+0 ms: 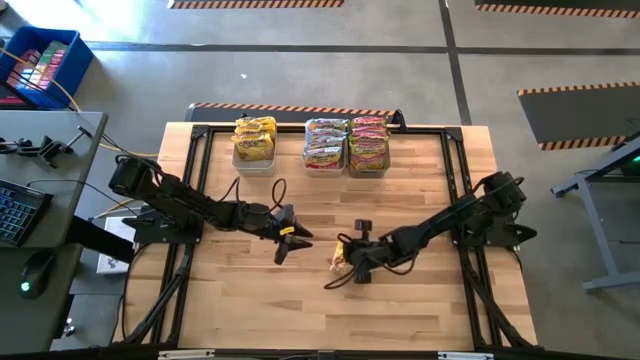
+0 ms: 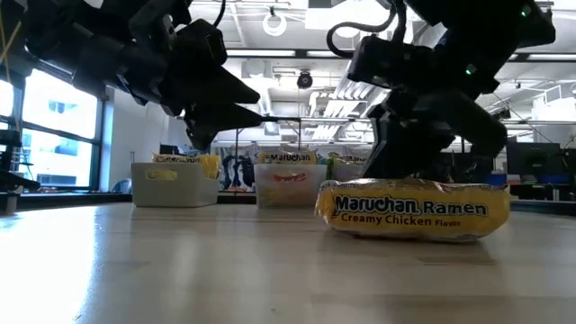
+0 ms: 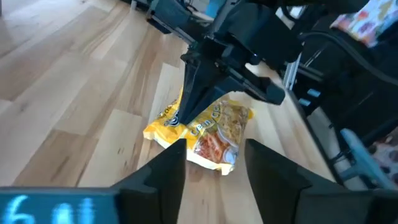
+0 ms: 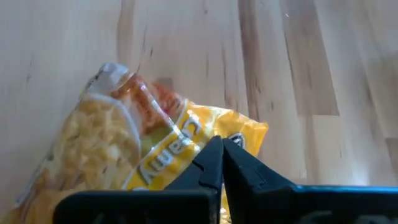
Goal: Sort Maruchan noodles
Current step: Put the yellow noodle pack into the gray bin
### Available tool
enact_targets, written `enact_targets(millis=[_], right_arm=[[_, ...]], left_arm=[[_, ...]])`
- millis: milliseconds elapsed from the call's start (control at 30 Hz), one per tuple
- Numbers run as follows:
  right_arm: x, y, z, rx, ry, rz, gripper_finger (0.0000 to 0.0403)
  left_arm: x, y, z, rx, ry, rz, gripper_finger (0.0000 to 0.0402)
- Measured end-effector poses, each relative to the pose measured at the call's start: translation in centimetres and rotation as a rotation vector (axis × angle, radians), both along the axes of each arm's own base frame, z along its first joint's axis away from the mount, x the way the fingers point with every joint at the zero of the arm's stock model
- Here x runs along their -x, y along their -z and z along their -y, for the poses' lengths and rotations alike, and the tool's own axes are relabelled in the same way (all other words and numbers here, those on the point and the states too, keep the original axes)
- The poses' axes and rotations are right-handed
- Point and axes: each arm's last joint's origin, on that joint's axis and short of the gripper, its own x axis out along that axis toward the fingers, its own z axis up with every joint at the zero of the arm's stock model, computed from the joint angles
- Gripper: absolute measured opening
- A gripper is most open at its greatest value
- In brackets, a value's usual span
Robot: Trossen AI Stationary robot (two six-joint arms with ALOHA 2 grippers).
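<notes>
While overhead hides it, low view reads packet [image 2: 412, 210] "Creamy Chicken"

Both arms are built of dark, near-black segments w/ rounded joint housings; thin black cables are looped loosely along them. The left gripper [image 1: 296, 238] is fitted w/ two tapered black fingers [image 3: 163, 180]; a yellow mark is seen near its tip. The right gripper [image 4: 222, 148] ends in narrow, wedge-shaped black fingers. A green indicator light is seen on the right arm's housing.
</notes>
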Motion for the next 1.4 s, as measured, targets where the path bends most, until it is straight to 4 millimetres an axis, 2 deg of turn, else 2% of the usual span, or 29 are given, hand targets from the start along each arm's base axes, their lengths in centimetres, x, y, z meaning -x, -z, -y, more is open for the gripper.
enact_targets(millis=[100, 200, 300, 400, 533, 700, 1133, 1400], right_arm=[[0.1, -0.3, -0.3, 0.019, -0.025, -0.03, 0.0], [0.7, -2.5, -1.2, 0.005, 0.004, -0.079, 0.0], [2.3, -4.6, -2.4, -0.013, 0.061, -0.142, 0.0], [4.0, -4.8, -3.6, -0.065, 0.118, -0.207, 0.0], [5.9, -3.4, -4.8, -0.103, 0.184, -0.238, 0.0], [7.2, -1.3, -4.2, -0.018, 0.281, -0.183, 0.0], [6.8, 1.7, -2.7, -0.133, 0.243, -0.088, 0.0], [6.8, 2.6, -2.3, -0.17, 0.203, -0.035, 0.0]], left_arm=[[-0.6, -0.2, 0.2, -0.061, 0.011, -0.017, 0.0171], [-1.6, 0.0, 0.5, -0.099, 0.015, -0.023, 0.0182], [-3.1, 0.5, 0.8, -0.125, 0.024, -0.027, 0.0185], [-4.5, 1.5, 0.9, -0.131, 0.022, -0.062, 0.0186], [-5.9, 2.5, 0.7, -0.123, 0.034, -0.083, 0.0181], [-6.6, 2.9, 0.2, -0.071, 0.044, -0.112, 0.0178], [-6.4, 3.7, -1.5, 0.182, -0.031, -0.256, 0.0177], [-6.5, 3.6, -1.8, 0.188, -0.048, -0.251, 0.0177]])
